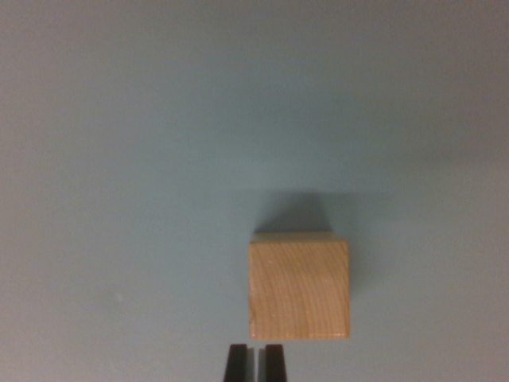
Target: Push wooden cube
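At the bottom edge of the wrist view, the gripper (254, 362) shows two dark fingertips pressed nearly together, clenched on nothing, likely to form one blunt pushing tip. Just beyond them, slightly toward the wrist view's right, the wooden cube (299, 288) sits on a plain grey-blue surface (119, 159).

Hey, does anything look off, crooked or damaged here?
Nothing stands out. The wooden cube sits flat and square on the plain grey surface, intact. The tool is just below it, offset toward the wrist view's left.
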{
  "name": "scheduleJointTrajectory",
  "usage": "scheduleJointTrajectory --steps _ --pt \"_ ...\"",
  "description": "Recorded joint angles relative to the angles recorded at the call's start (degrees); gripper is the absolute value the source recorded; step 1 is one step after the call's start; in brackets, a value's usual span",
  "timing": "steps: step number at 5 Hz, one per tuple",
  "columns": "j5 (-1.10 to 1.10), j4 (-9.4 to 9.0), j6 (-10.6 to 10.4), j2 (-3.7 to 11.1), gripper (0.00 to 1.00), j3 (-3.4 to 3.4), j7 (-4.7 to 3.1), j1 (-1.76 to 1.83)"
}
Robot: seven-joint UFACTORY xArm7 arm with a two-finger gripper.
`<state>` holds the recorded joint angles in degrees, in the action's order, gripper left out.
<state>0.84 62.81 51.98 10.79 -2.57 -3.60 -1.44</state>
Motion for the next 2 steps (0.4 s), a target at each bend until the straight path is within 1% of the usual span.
scheduleJointTrajectory --steps 1,2 --pt "0.02 -1.87 -2.4 0.86 0.0 -0.23 -0.29 -0.13" --pt "0.02 -1.87 -2.4 0.86 0.0 -0.23 -0.29 -0.13"
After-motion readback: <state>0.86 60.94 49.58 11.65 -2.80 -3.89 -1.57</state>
